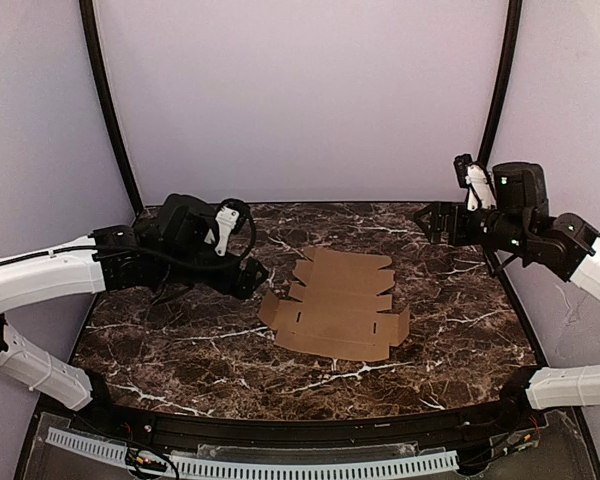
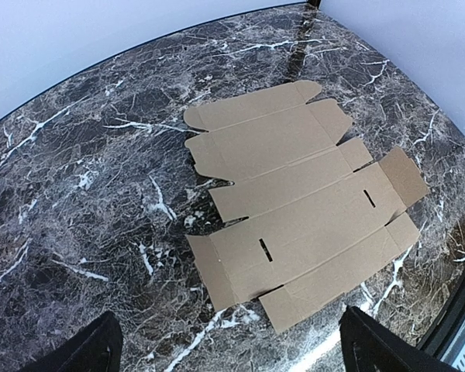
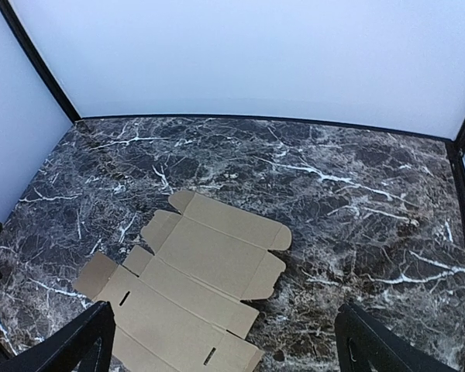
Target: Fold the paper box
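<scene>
Top external view puts the paper box (image 1: 335,305) as a flat, unfolded die-cut sheet near the middle of the counter (image 1: 160,340), well apart from every edge. The left claw (image 1: 252,278) hangs just beside the sheet's left end. The right claw (image 1: 430,222) sits toward the far right corner, well apart from the sheet. Both claws stand wide and hold nothing; in each wrist view the dark fingers (image 2: 85,349) show only in the bottom corners, with bare counter or sheet between them.

The sheet looks like thin brown cardboard, so I judge it light and stiff across each panel but ready to hinge at the creases. It lies flush on polished stone and would probably skate if pushed from one side. A pinch on the middle would find nothing to close on. The better hold is likely a protruding end flap (image 2: 404,175) or a long outer edge, with the other claw pressing a centre panel to keep it from sliding.

The left wrist view gives the whole outline, the two narrow slots (image 2: 265,249) in the broad panel and the notches between flaps, which the top view blurs. The right wrist view cuts off the sheet's near end. Only the top view shows both arms and where each claw stands relative to the sheet.
</scene>
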`<action>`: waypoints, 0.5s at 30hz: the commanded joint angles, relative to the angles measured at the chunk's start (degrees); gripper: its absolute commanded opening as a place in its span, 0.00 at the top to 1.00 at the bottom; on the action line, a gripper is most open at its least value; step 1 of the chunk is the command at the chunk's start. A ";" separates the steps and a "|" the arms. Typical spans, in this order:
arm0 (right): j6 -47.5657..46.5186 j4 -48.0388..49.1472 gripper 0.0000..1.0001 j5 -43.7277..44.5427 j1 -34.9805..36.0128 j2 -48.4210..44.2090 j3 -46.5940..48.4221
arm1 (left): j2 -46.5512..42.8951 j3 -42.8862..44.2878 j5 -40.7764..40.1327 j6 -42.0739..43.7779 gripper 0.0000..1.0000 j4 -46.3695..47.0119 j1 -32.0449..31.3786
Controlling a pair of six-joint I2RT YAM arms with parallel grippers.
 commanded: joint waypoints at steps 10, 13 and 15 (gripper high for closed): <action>4.39 -14.41 0.02 -2.22 0.59 2.34 0.70 | -4.51 -5.40 5.75 -2.92 0.01 1.97 2.88; 2.57 -13.55 0.01 -7.05 0.63 2.13 -2.49 | -5.52 -6.96 6.73 -3.35 0.01 2.82 3.72; 2.82 -13.59 0.01 -8.37 0.63 2.62 -4.19 | -6.28 -7.66 6.70 -3.61 0.01 2.58 4.24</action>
